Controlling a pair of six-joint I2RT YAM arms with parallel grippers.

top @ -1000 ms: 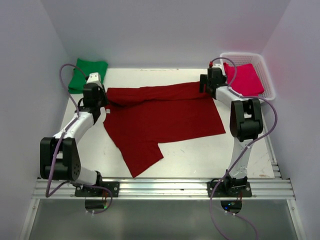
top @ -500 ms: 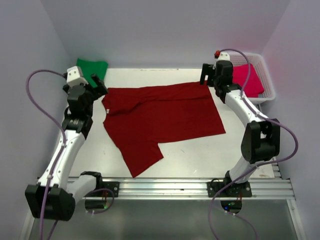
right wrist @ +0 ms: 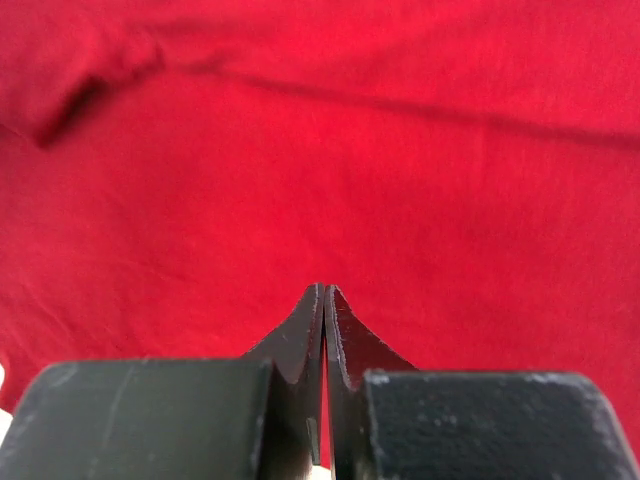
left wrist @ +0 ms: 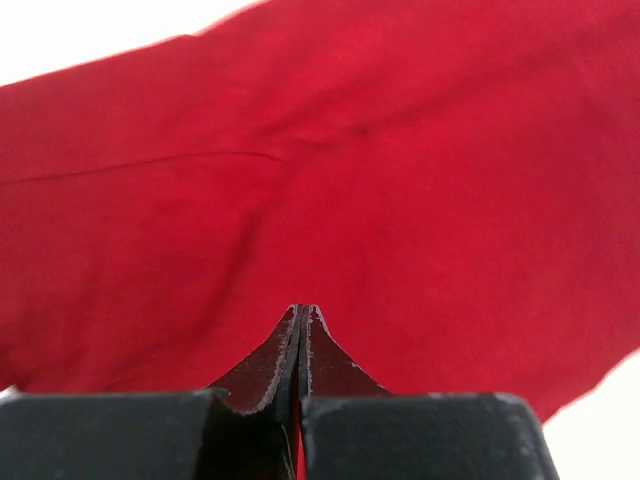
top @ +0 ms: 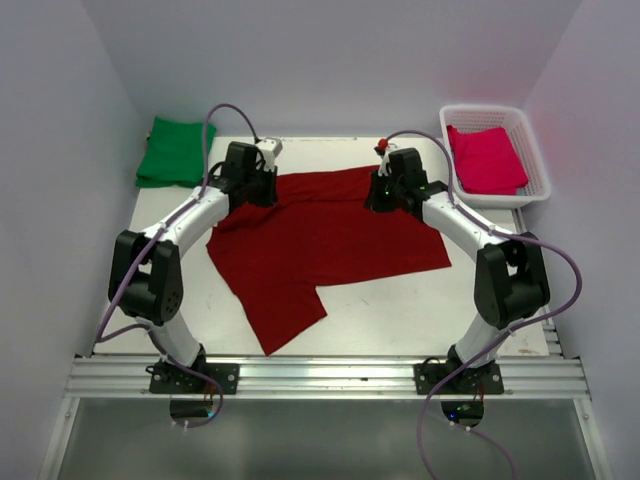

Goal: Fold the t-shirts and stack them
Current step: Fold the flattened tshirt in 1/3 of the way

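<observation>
A dark red t-shirt [top: 330,240] lies spread flat on the white table [top: 400,310]. My left gripper [top: 262,190] is over the shirt's back left part, and my right gripper [top: 379,197] is over its back right part. In the left wrist view the left gripper [left wrist: 302,306] has its fingertips pressed together, with only red cloth [left wrist: 400,180] beyond them. The right gripper [right wrist: 324,287] looks the same in the right wrist view, shut over the red cloth [right wrist: 300,170]. No fold of cloth shows between either pair of tips.
A folded green t-shirt [top: 177,150] lies at the back left corner. A white basket [top: 535,150] at the back right holds a pink t-shirt [top: 487,158]. Purple cables loop above both arms. A metal rail [top: 320,375] runs along the near edge.
Both arms have swung inward from the shirt's back corners to over its back part. Both grippers have gone from open to shut. The shirt lies much as before.
</observation>
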